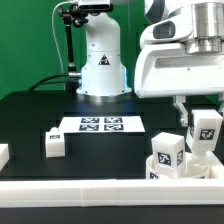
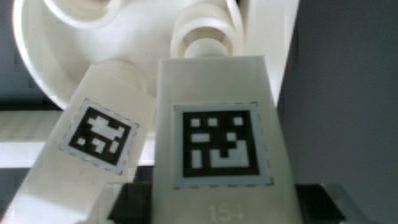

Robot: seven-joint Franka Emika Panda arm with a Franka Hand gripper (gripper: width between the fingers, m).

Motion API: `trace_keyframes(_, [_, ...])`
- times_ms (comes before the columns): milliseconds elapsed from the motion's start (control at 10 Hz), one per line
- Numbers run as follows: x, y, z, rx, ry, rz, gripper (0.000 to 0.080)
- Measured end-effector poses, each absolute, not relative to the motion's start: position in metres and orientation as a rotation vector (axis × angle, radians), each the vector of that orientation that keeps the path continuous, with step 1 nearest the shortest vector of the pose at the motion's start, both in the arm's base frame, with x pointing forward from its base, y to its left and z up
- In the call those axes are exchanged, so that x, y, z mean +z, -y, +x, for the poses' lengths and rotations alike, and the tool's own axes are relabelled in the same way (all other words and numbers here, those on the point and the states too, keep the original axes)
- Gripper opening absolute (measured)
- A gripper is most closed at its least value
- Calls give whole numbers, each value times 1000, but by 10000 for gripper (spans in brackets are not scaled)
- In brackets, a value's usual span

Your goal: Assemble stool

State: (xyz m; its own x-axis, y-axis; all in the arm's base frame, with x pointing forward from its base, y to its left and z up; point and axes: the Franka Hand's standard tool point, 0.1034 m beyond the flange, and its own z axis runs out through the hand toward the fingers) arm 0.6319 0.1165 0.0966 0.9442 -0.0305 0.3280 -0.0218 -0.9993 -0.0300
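Between my fingers a leg (image 2: pixel 221 140) sits clamped in the tool (image 2: pixel 217 208), its tag facing the wrist camera; the dark pads show only as slivers at either side of its near end, so I judge the grip partly from the exterior view, where the leg hangs upright under the tool; its long axis runs straight away from me toward the seat (image 2: pixel 107 30), and I think the next move turns on that line: the far end must meet the seat squarely; just beside it a second leg (image 2: pixel 98 135) leans off at a slight angle, close but seemingly apart; whether that one is fully home I cannot tell; the joint where my leg meets the seat is blurred, and the seat is cut off in both views, half hidden behind the rail (image 1: pixel 80 190) in the exterior one; farther across the worktop (image 1: pixel 30 115) lies a loose leg (image 1: pixel 53 143), well apart toward the exterior view's left; another white piece (image 1: pixel 3 153) is cut by the frame edge; beyond them sits the marker board (image 1: pixel 100 125).
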Motion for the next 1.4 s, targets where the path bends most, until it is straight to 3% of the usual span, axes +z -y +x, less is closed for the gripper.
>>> trace_keyframes(1400, [84,-117,628,-581,-38,-3064,340])
